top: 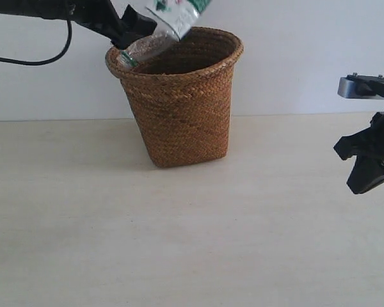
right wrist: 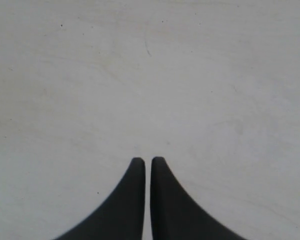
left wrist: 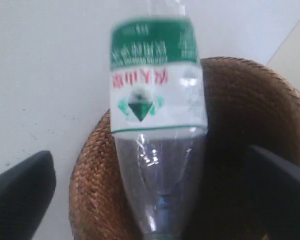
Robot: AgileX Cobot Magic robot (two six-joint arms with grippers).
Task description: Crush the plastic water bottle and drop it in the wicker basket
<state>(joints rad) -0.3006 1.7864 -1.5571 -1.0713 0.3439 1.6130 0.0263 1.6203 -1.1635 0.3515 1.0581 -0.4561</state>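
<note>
Plastic water bottle (top: pixel 169 25): clear wall with creased glints, white label with a green band, red characters and a green emblem; the label is blurred in the left wrist view. A green ring shows at the neck.

Position: tilted in the air over the left rim of the wicker basket (top: pixel 185 109), neck end low at the rim, base end high and cut off by the frame edge. Contact with the rim: cannot tell.

Left hand (top: pixel 133 29): spread wide. Its fingers (left wrist: pixel 22 197) stand clear on either side of the bottle, neither one touching it.

Right hand (right wrist: pixel 148 162): tips closed to a thin slit, holding nothing, above bare desk (top: pixel 179 243), well apart from the basket.
</note>
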